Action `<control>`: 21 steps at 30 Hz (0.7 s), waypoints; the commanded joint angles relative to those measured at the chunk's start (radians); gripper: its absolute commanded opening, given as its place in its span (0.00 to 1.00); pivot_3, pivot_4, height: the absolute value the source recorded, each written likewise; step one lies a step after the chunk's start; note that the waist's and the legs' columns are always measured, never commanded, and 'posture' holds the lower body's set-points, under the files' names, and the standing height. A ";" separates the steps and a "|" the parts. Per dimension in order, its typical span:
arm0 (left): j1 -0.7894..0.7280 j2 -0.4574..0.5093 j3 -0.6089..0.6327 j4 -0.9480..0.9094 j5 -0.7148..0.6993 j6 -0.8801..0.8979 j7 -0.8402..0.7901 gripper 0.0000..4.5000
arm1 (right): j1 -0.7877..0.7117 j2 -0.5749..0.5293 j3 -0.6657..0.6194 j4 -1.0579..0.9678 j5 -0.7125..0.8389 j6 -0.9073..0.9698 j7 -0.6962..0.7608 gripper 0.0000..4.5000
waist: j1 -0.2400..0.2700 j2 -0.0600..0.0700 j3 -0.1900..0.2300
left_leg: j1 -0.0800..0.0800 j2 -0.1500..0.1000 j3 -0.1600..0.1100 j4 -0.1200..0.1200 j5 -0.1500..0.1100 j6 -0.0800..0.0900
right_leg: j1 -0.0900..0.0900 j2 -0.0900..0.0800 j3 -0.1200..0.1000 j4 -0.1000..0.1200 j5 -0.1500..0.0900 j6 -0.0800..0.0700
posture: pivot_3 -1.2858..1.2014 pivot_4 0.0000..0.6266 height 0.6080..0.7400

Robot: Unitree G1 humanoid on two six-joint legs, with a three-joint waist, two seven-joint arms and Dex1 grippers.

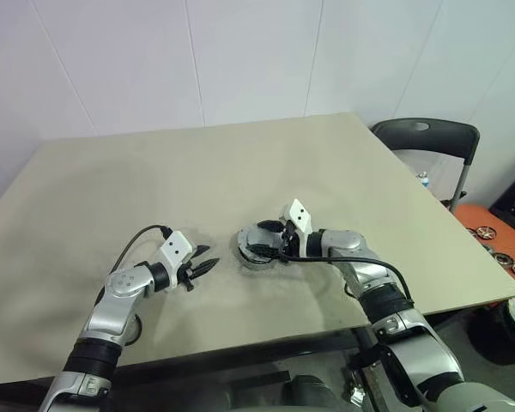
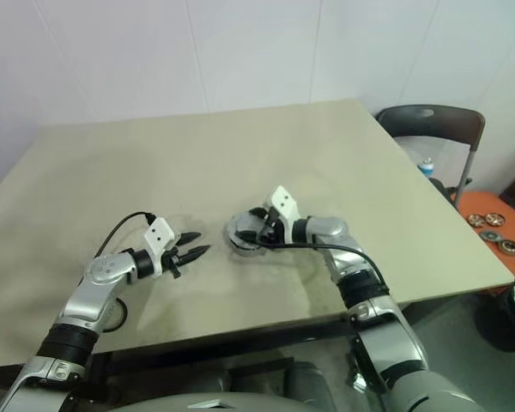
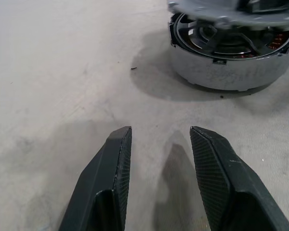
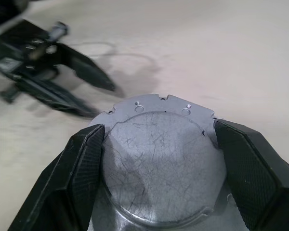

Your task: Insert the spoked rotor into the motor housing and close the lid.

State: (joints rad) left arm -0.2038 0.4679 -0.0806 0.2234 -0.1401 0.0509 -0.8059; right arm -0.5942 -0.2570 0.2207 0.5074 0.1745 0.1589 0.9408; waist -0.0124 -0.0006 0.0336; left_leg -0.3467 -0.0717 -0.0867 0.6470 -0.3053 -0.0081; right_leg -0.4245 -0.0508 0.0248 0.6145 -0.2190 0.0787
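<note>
The round motor housing (image 3: 229,57), with a silver wall and copper-coloured windings showing inside a dark rim, sits on the bare beige desk (image 1: 197,172) well back from its front edge. A dark spoked rotor (image 3: 221,41) appears to lie inside it already. The right pincer (image 4: 159,144) is clamped across the silver-grey notched-rim lid (image 4: 159,154), one black finger on each side, holding it directly over the housing, partly covering its opening. The left pincer (image 3: 159,159) hovers just above the desk a little to the left of the housing, fingers apart and holding nothing, pointing toward it. Nothing lies between them. Off the desk's right side stand a dark folding chair (image 1: 429,142) and an orange tray (image 1: 498,236) of small round parts.
</note>
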 commanded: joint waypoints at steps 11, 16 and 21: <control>-0.008 0.007 0.020 -0.021 -0.011 -0.019 -0.002 0.46 | -0.024 -0.003 0.001 -0.025 -0.034 0.028 0.025 0.72 | 0.001 0.000 0.000 | -0.001 0.000 0.000 0.001 0.000 0.000 | -0.001 0.000 0.000 0.000 0.000 0.000 | 0.52 0.00 1.00; -0.008 0.008 0.020 -0.021 -0.011 -0.019 -0.003 0.46 | -0.023 -0.001 0.012 -0.005 -0.073 0.037 -0.007 0.72 | 0.002 0.000 -0.001 | -0.001 0.000 0.000 0.001 0.000 0.000 | 0.000 0.000 0.000 0.001 0.000 0.000 | 0.52 0.00 1.00; -0.008 0.007 0.020 -0.020 -0.010 -0.019 -0.003 0.46 | -0.027 -0.010 0.030 0.024 -0.111 0.047 -0.020 0.72 | 0.002 0.000 -0.001 | 0.000 0.000 0.000 0.002 0.000 0.000 | 0.000 0.000 0.000 0.002 0.000 0.000 | 0.52 0.00 1.00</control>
State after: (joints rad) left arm -0.2034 0.4680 -0.0805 0.2235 -0.1403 0.0509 -0.8062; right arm -0.6114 -0.2567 0.2393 0.5159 0.0909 0.1912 0.9276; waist -0.0105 -0.0011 0.0329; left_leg -0.3464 -0.0719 -0.0867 0.6489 -0.3052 -0.0083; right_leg -0.4241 -0.0508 0.0247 0.6166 -0.2187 0.0784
